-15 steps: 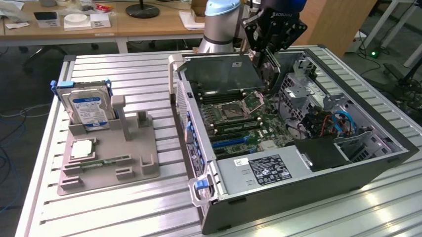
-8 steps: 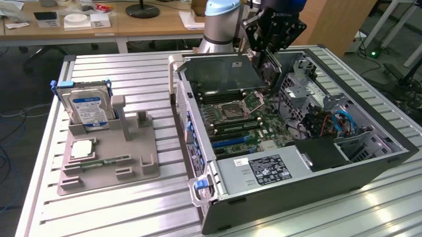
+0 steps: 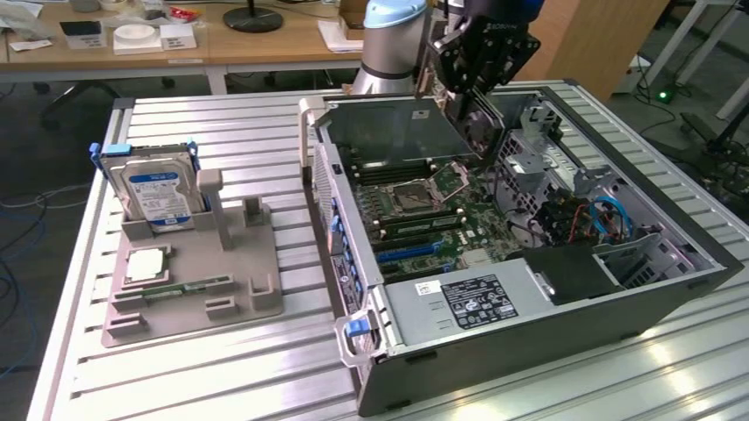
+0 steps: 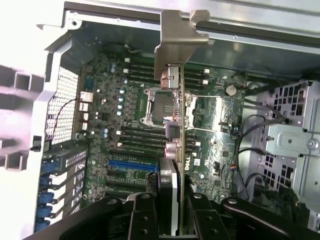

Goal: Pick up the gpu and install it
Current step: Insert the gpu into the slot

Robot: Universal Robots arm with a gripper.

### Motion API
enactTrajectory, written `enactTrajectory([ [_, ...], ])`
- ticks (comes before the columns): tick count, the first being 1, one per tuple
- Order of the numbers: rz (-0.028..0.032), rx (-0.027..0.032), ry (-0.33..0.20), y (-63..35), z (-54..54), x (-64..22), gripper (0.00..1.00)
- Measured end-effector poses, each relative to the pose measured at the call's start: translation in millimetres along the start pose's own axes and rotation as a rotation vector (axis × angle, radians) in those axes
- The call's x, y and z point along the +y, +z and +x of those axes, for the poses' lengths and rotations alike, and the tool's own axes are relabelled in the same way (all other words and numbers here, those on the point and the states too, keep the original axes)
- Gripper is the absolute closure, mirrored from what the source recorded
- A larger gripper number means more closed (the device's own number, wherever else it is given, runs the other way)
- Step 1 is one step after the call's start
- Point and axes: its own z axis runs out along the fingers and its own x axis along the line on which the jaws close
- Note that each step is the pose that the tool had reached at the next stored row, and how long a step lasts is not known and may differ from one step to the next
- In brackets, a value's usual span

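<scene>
The gpu [image 3: 482,132] hangs on edge above the open computer case [image 3: 655,289], with my gripper [image 3: 474,96] shut on its upper part. In the wrist view the gpu [image 4: 175,45] appears edge-on, its pale metal bracket pointing away from the camera. My gripper [image 4: 170,212] clamps the card between its black fingers [image 4: 145,220]. The card sits over the middle of the motherboard [image 4: 120,125], above the processor socket and apart from the board. A blue slot [image 4: 132,163] lies to one side of it.
A grey fixture [image 3: 193,281] at the exterior view's left holds a silver hard drive [image 3: 158,193], a processor chip [image 3: 146,263] and a memory stick [image 3: 175,289]. The power supply [image 3: 468,303], drive cages and cables [image 3: 597,219] crowd the case interior.
</scene>
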Motion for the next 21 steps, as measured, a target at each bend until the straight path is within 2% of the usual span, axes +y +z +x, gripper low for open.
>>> enactTrajectory([
  [15, -0.0002, 0.0098, -0.187, 0.0, 0.2, -0.8, 0.72],
  [21, -0.0006, 0.0144, -0.277, 0.5, 0.2, -0.9, 0.72],
])
